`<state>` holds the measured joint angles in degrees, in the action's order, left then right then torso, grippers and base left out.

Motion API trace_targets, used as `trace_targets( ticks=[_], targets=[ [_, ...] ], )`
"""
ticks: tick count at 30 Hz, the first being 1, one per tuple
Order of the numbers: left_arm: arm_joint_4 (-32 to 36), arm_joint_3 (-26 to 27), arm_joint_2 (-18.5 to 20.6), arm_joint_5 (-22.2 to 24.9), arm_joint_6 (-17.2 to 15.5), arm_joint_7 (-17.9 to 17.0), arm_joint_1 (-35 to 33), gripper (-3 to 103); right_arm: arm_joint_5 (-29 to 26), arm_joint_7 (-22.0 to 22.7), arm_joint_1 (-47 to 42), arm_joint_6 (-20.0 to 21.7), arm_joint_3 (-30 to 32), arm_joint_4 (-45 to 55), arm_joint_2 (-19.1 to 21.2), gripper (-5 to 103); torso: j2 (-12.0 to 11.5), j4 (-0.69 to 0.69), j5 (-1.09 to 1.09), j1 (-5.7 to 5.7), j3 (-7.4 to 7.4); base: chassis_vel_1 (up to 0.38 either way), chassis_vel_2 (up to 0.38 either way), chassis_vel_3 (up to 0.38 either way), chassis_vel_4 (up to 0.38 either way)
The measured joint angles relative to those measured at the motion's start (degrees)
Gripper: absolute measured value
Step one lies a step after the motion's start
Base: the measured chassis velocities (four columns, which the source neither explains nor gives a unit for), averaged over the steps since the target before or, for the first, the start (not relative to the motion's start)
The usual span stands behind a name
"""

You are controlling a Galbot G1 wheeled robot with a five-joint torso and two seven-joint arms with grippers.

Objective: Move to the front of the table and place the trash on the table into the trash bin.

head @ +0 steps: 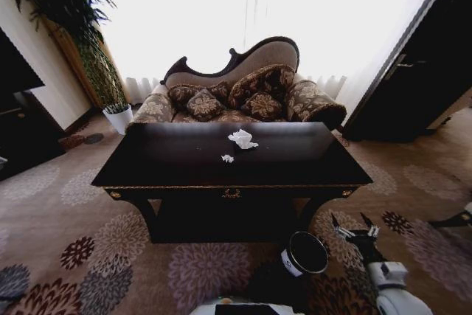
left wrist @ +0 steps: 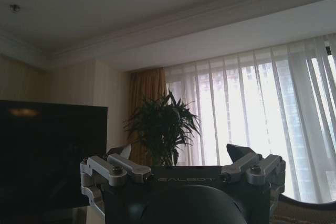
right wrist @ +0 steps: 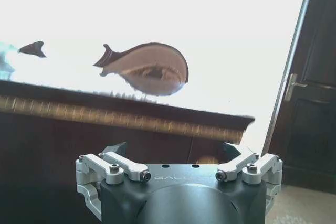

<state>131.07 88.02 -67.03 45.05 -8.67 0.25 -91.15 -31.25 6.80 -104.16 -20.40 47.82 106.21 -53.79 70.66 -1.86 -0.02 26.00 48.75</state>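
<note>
While 2 pieces of trash lie on the long dark glossy wooden table (head: 184,171), nothing is held yet. The white crumpled tissue (head: 242,139) sits near the middle of the tabletop, slightly toward the far edge, and the tiny white scrap (head: 227,158) lies just beside it on the near side; I see no bottle or can on the table. The small round black trash bin (head: 304,254) with a white label on its side stands on the floral carpet (head: 66,234) below the table's near right corner, close to the robot.

The right gripper (head: 353,224) hangs low, just right of the bin, its jaws spread and empty. In the left wrist view the left gripper (left wrist: 178,156) points up toward the curtained window (left wrist: 252,114) and a potted plant (left wrist: 163,129), its jaws likewise apart and empty.

The tissue is light and soft, so I judge a shallow pinch could slip off it or push it along the slick top. The scrap is small enough to be missed or flicked away by the fingers. The bin stands so near the right arm that a swing could tip it.

"GALBOT" is embossed on each gripper body. The bin's label is too small to read.

Beyond the table stands a patterned brown sofa (head: 243,94).
</note>
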Motion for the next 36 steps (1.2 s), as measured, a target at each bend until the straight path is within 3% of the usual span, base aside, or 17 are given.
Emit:
trace_targets(
  ticks=[8,9,13,18,22,23,26,27,30,33,34,36],
  targets=[
    [-1.0,-0.3,0.3,-0.6,0.0,0.0,0.1,100,-6.7,1.8,0.0,2.9,6.1,8.0,0.4,100,0.0,-0.01,0.01,0.0,0.0,0.0,0.0,0.0,0.0],
    [-1.0,-0.3,0.3,-0.6,0.0,0.0,0.1,100,-6.7,1.8,0.0,2.9,6.1,8.0,0.4,100,0.0,-0.01,0.01,0.0,0.0,0.0,0.0,0.0,0.0],
    [-0.9,-0.3,0.3,-0.7,0.0,0.0,-0.1,100,-16.5,1.8,1.4,3.9,4.8,13.9,2.2,100,0.0,0.0,0.0,0.0,0.0,0.0,0.0,0.0,0.0],
    [-0.6,0.6,0.4,-0.7,0.0,0.0,-1.0,100,-20.2,3.4,5.8,3.9,0.9,17.0,4.9,100,0.0,-0.02,0.0,0.0,0.0,0.0,0.0,0.0,0.0],
    [-0.4,2.9,0.8,-0.3,0.2,0.0,-2.6,100,-22.2,11.4,19.0,5.8,-8.6,16.7,12.0,100,0.0,0.01,0.02,0.0,0.0,0.0,0.0,0.0,0.0],
    [-0.4,2.9,0.8,-0.3,0.2,0.0,-2.6,100,-22.2,11.4,19.0,5.8,-8.6,16.7,12.0,100,0.0,0.01,0.02,0.0,0.0,0.0,0.0,0.0,0.0],
    [0.3,3.3,0.8,-0.2,0.2,0.0,-3.1,100,-23.7,15.1,26.9,7.1,-14.4,15.3,17.1,100,0.0,0.06,0.0,0.01,0.01,0.0,0.0,0.0,0.0],
    [0.6,2.8,0.8,-0.2,0.1,0.0,-3.0,100,-24.8,15.9,29.6,8.0,-16.5,15.2,19.4,100,0.0,0.02,-0.01,0.01,0.01,0.0,0.0,0.0,0.0],
    [0.8,2.5,0.3,-0.7,0.1,0.0,-3.4,100,-25.6,16.4,35.1,9.0,-21.3,14.8,21.8,100,0.0,-0.05,0.0,0.01,0.0,0.0,0.0,0.0,0.0],
    [1.4,2.8,-0.6,-1.0,0.1,0.0,-4.0,100,-25.6,16.4,43.8,9.4,-31.0,14.1,23.2,100,0.0,0.0,0.02,0.0,0.0,0.0,0.0,0.0,0.0],
    [1.4,2.8,-0.6,-1.0,0.1,0.0,-4.0,100,-25.6,16.4,43.8,9.4,-31.0,14.1,23.2,100,0.0,0.0,0.02,0.0,0.0,0.0,0.0,0.0,0.0],
    [2.3,2.8,-1.4,-1.3,0.1,0.0,-4.5,100,-25.7,16.6,51.8,9.5,-41.4,13.4,24.3,100,0.0,0.0,0.02,0.01,0.0,0.0,0.0,0.0,0.0]
  ],
)
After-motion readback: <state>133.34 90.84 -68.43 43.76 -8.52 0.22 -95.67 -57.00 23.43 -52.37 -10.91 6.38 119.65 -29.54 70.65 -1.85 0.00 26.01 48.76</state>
